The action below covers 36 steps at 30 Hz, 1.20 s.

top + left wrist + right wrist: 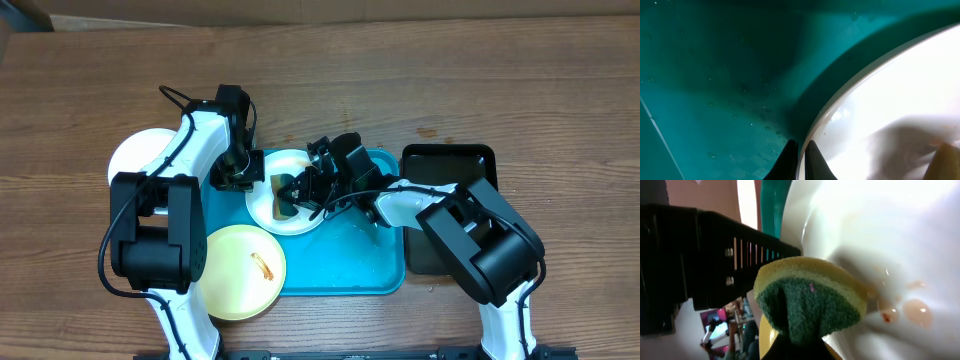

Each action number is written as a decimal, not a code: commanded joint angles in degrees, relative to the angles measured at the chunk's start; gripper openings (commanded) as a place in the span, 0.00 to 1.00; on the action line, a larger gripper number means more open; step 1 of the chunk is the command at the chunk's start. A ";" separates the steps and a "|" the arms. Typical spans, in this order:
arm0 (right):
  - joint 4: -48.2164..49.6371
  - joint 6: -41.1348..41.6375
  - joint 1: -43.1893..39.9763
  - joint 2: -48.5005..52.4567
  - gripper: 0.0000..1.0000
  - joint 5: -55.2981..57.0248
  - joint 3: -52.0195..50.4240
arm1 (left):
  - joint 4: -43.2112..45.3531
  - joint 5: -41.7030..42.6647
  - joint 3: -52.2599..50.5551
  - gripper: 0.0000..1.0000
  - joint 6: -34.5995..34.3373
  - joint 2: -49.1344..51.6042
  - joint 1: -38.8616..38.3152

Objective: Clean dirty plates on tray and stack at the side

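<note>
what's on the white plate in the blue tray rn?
A green-and-yellow sponge on the white plate, with reddish sauce smears beside it. Whatever lies under the sponge is covered.

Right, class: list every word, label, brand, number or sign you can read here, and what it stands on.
None readable. The large turquoise plastic tray, round white plate and black tray show no writing; a tiny pink mark on the yellow-green sponge is too blurred to read.

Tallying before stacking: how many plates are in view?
3: left white plate on the table beside the tray, middle white plate on the tray, yellow plate overlapping its near-left corner.
</note>
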 commanded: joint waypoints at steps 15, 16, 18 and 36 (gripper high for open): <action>-12.76 -10.40 3.08 -0.22 0.04 14.49 3.23 | 1.03 -2.62 0.13 0.04 -1.90 -0.22 0.68; -15.13 -11.39 3.08 -0.22 0.04 15.37 4.39 | 0.87 -2.62 0.13 0.04 -1.90 -0.22 0.68; -20.41 -14.10 3.08 -0.22 0.04 17.75 7.19 | 0.81 -2.62 0.13 0.04 -1.90 -0.22 0.68; -48.74 -30.84 -2.38 -5.81 0.04 8.72 29.18 | 0.39 -2.67 0.13 0.04 -1.88 -0.22 0.68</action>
